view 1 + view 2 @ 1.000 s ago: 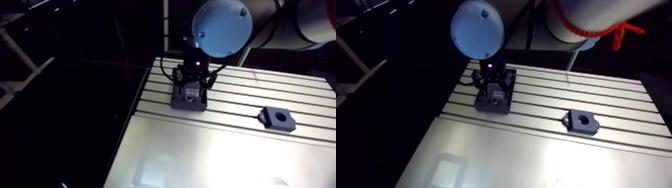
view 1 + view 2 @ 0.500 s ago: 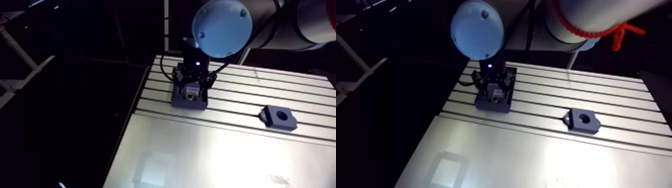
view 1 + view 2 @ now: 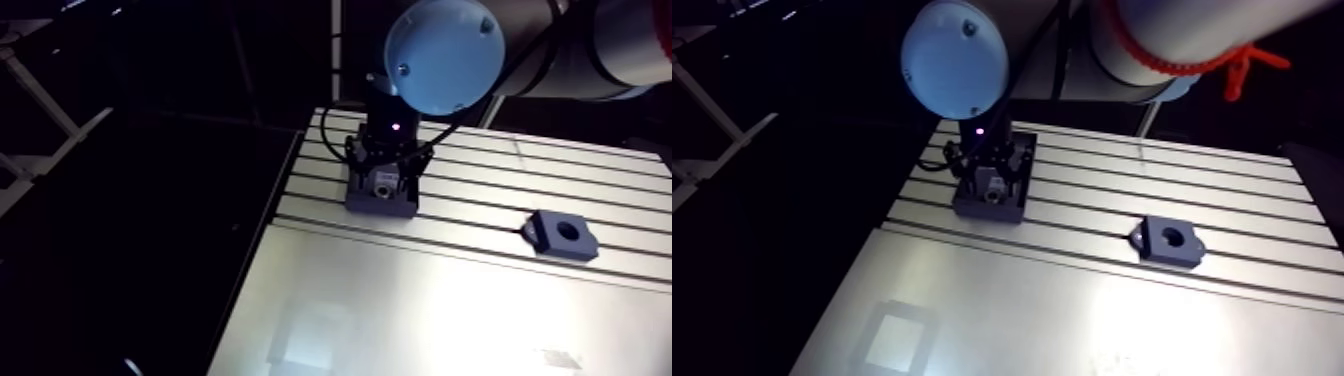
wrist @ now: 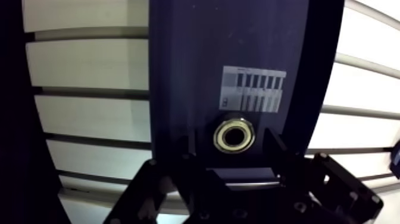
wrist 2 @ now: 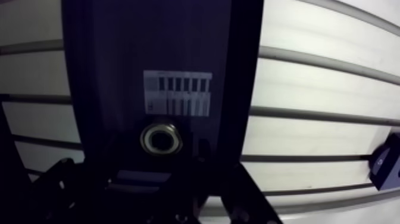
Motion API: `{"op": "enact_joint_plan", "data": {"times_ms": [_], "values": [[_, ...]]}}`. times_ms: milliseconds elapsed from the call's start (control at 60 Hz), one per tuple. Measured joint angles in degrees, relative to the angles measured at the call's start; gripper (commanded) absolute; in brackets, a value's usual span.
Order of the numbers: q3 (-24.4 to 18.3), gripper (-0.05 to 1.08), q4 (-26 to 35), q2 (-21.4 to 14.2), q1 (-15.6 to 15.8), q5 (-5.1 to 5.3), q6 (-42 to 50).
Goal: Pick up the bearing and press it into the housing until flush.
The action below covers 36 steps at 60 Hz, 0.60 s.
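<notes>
**Arm view**
- Desk [image 3: 470, 310], one: slotted aluminium on the far part, plain plate on the part nearer you.
- Gripper [image 3: 381, 183], one: it hangs from the wrist directly over the dark block.
- Dark block [image 3: 379, 205], one: it lies flat on the slotted part, near a side edge of the desk.
- Housing [image 3: 563, 233], one: dark, with a single round hole. It lies flat on the desk, well apart from the block and the gripper.
- You cannot read the fingers here; they are small and dark against the block.

**Wrist view**
- Bearing [image 4: 234, 136], one: a pale metal ring seated in the dark block, between the fingers.
- Striped label [image 4: 253, 89], one: stuck on the block just ahead of the bearing. Its print is too small to make out.
- Fingers [image 4: 277, 156], two: they are spread apart, one on each side of the bearing. A strip of block shows between ring and finger, so you have nothing clamped.
- The finger edges are hard to trace, dark on dark.
- The block runs out of view ahead of the gripper.
- The housing appears only as a corner, cut off at the edge of the view.
</notes>
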Motion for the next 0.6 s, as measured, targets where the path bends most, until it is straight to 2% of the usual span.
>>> {"op": "enact_joint_plan", "data": {"times_ms": [600], "values": [[0.05,0.41,-0.65,0.09,0.12,-0.28,-0.08]]}}
